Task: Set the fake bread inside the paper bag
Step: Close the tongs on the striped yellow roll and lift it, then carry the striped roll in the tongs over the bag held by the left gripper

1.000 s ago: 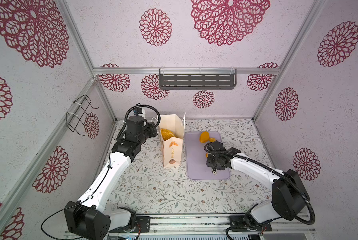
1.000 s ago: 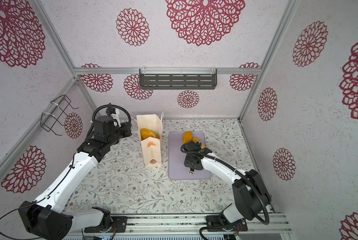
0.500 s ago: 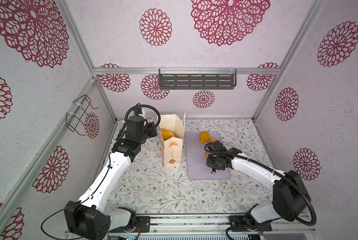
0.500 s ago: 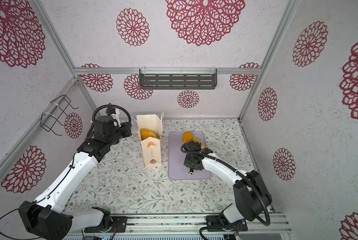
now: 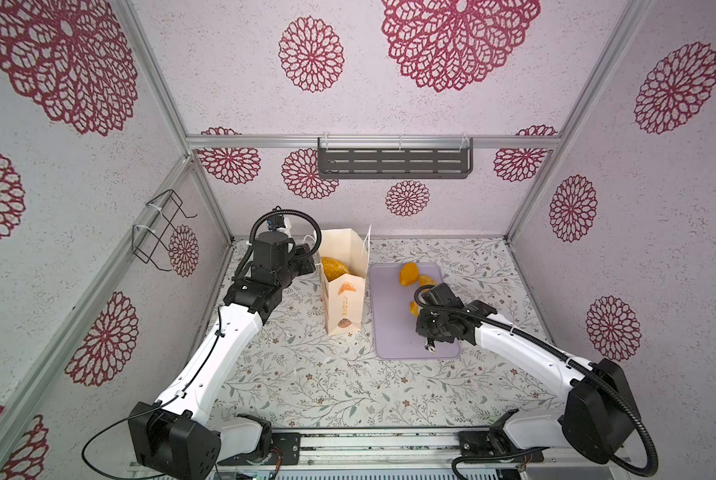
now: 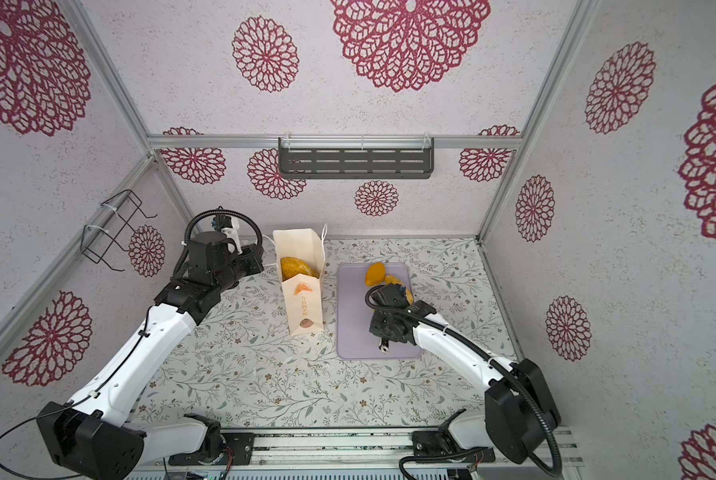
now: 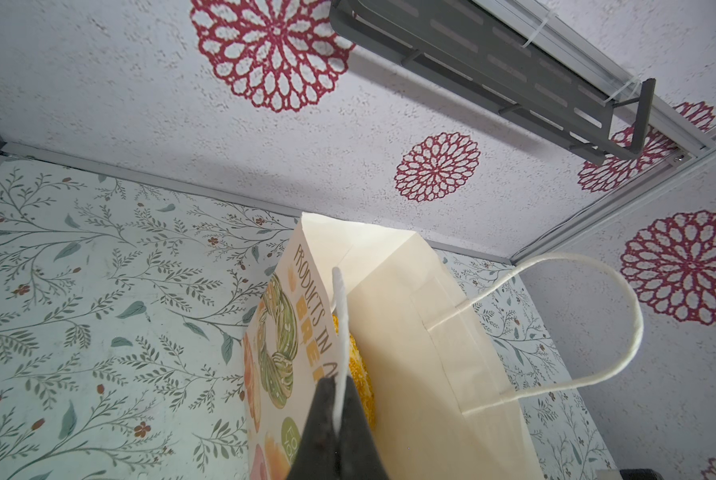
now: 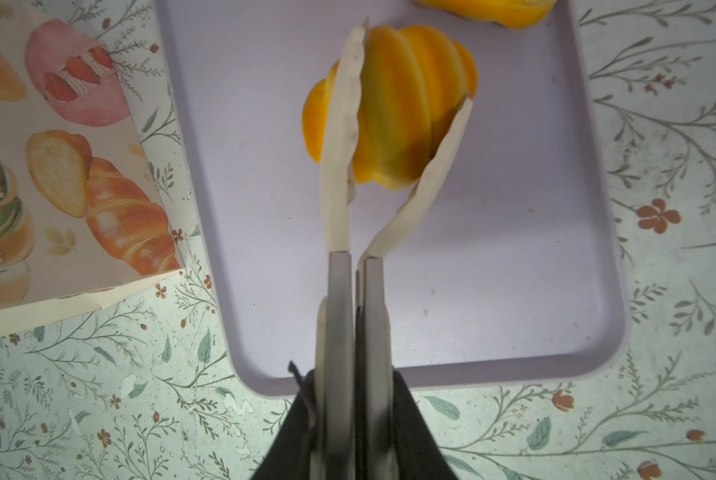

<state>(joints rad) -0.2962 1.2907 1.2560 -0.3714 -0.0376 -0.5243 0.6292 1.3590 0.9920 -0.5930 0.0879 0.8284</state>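
Note:
The paper bag (image 5: 345, 303) stands upright and open left of the lilac tray (image 5: 393, 332). A golden loaf of fake bread (image 6: 294, 268) lies inside it. My left gripper (image 7: 339, 399) is shut on the bag's near white cord handle (image 7: 339, 316), beside the bag's left edge. My right gripper (image 8: 354, 386) is shut on a pair of tongs (image 8: 339, 257). Their cream tips clasp a ribbed yellow roll (image 8: 406, 116) on the tray. Two more breads (image 5: 408, 274) (image 5: 425, 280) lie at the tray's far end.
A grey slotted shelf (image 5: 394, 163) hangs on the back wall and a black wire rack (image 5: 159, 230) on the left wall. Floral paper (image 5: 327, 386) covers the table. The bag's far handle (image 7: 597, 316) loops out over the table.
The tongs in my right gripper have closed in on the ribbed roll. The left arm and the bag have not moved.

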